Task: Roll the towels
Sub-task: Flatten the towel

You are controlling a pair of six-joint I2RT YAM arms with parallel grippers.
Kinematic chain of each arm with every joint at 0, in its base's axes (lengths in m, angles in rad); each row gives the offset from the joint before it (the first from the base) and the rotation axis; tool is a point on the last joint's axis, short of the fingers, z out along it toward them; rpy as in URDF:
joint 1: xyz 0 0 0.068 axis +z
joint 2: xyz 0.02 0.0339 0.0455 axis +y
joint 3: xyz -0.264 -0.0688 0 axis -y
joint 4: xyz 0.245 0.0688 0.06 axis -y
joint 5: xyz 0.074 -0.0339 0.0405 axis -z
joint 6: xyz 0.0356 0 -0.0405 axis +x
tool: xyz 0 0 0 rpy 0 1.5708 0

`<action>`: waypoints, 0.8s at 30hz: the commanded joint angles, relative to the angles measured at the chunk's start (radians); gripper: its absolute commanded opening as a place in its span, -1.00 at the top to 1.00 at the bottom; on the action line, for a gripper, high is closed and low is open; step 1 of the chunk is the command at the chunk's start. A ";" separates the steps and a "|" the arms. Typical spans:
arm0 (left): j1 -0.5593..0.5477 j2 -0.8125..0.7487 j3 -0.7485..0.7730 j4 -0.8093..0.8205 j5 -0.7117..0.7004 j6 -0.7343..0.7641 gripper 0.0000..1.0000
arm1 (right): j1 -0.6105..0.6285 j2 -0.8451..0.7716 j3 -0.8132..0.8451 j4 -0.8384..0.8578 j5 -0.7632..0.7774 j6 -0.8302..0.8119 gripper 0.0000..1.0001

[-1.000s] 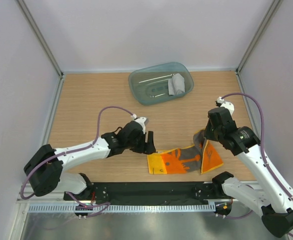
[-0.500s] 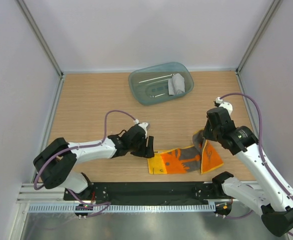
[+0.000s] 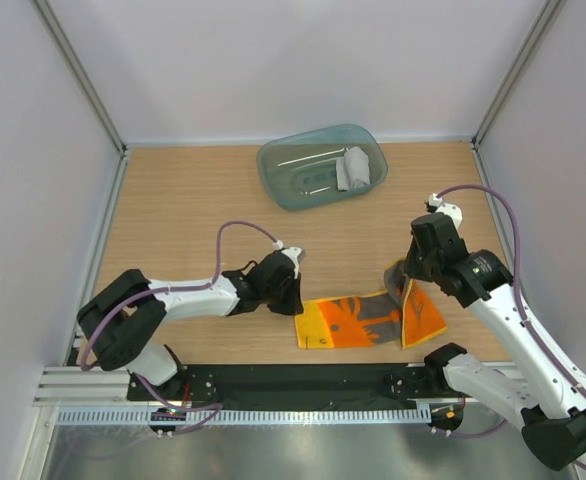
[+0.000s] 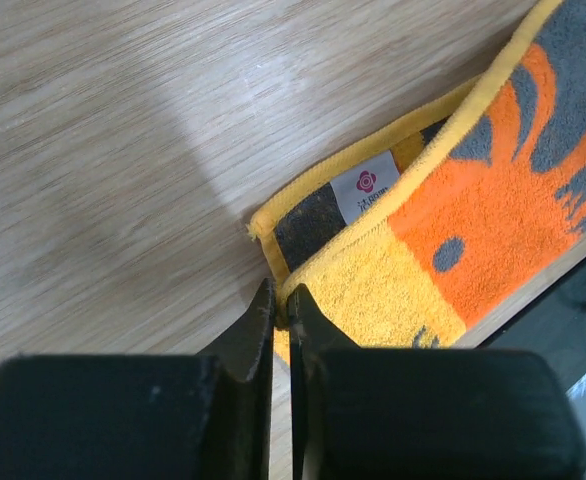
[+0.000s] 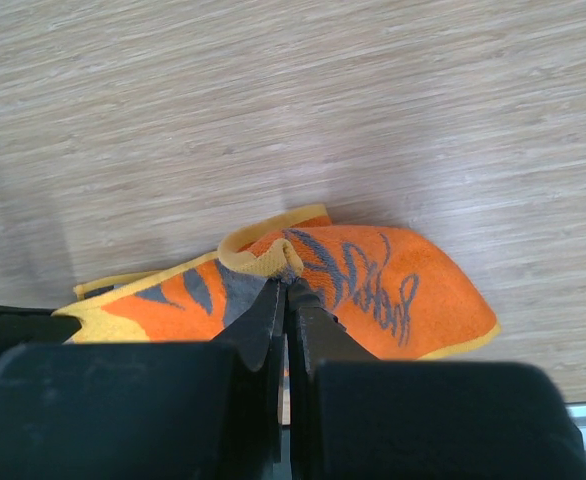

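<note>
The yellow-orange towel (image 3: 358, 320) lies folded in a strip near the table's front edge, its right end turned up. My left gripper (image 3: 293, 292) is at its left corner, jaws shut on the yellow hem (image 4: 291, 300) beside a white label (image 4: 365, 187). My right gripper (image 3: 405, 284) is shut on the raised fold (image 5: 273, 258) at the towel's right end (image 5: 393, 285). The grey towel (image 3: 354, 168) sits rolled inside the teal tray (image 3: 293, 160) at the back.
Pale walls enclose the wooden table (image 3: 183, 200) on three sides. A black base rail (image 3: 303, 382) runs along the front edge just below the towel. Bare wood lies between the tray and the arms.
My left gripper came down to the towel's left corner and its jaws closed from wide open onto the hem. The right arm and its grip stayed put.
</note>
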 commanded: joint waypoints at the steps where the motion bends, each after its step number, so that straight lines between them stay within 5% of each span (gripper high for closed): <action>1: -0.005 -0.051 0.004 0.021 -0.018 0.002 0.97 | -0.003 -0.001 0.014 0.028 0.004 0.000 0.98; 9: -0.008 -0.310 0.061 -0.220 -0.126 0.025 1.00 | -0.002 -0.087 0.063 0.051 -0.098 -0.042 0.98; 17: -0.040 -0.781 0.131 -0.587 -0.219 0.051 0.99 | -0.002 -0.430 0.060 0.089 -0.304 -0.065 0.98; 24: -0.051 -1.090 0.231 -0.827 -0.203 0.010 0.99 | -0.002 -0.713 0.100 0.057 -0.329 -0.049 0.98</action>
